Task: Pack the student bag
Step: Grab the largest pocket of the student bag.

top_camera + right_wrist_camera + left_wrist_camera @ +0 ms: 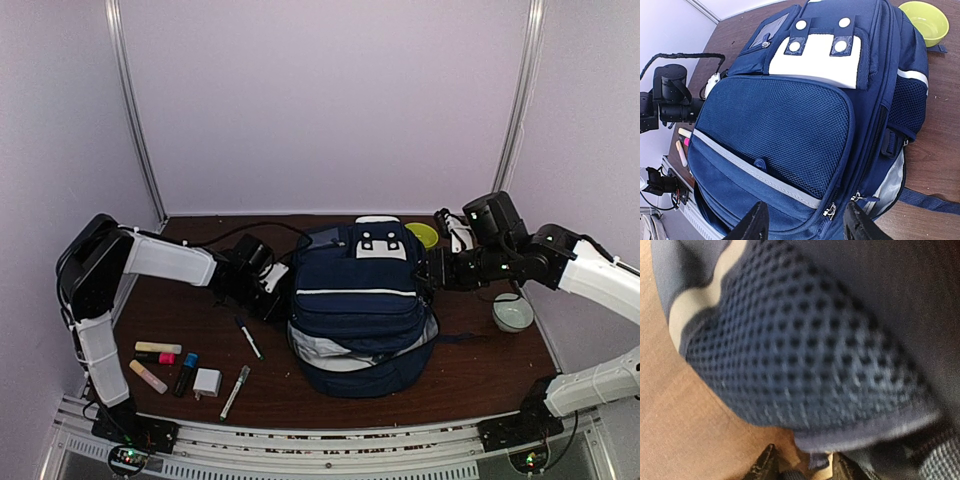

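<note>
My dark brown wooden table (470, 375) carries the big navy-blue fabric backpack (355, 305), loose markers (160, 365), a small white cube (207, 382), a yellow-green bowl (423, 235) and a pale ceramic bowl (512, 313).

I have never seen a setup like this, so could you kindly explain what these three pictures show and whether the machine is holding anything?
Two robot arms are bolted at the near edge of a dark brown wooden table. One picture looks down from above and behind them; the other two come from cameras on each wrist.

In the middle sits a large navy-blue fabric backpack with white trim. The left gripper is pressed against the bag's mesh side, its fingertips either side of a small fabric tab; whether it grips is unclear. The right gripper is partly closed on the bag's side edge, holding it.

On the left lie highlighters, two pens and a small white square block. On the right are a yellow-green bowl and a pale bowl.
</note>
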Action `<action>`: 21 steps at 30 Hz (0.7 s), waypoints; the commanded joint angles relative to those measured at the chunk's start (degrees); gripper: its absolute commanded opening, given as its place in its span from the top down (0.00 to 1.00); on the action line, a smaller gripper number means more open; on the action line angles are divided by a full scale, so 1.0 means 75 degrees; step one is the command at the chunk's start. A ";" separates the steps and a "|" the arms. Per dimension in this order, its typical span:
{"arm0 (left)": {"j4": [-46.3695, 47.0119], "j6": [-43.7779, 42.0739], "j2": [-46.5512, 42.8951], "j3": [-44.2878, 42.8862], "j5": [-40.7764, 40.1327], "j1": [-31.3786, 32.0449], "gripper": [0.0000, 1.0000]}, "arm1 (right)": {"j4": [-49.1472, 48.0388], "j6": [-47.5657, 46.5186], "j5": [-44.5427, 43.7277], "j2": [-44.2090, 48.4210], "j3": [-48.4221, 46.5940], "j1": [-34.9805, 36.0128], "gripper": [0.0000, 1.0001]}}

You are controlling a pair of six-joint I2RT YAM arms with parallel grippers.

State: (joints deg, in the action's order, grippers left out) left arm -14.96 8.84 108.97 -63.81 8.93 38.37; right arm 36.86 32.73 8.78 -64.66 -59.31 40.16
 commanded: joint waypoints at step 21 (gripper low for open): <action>-0.0013 -0.0696 0.0330 -0.0491 -0.0633 0.0680 0.75 | -0.0016 -0.0173 -0.0136 0.0099 -0.0002 0.0047 0.48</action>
State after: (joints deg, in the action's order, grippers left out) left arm -16.43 7.33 110.19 -66.15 -3.14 42.92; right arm 36.84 32.10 8.78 -64.82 -59.31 40.16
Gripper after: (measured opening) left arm 0.256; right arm 0.519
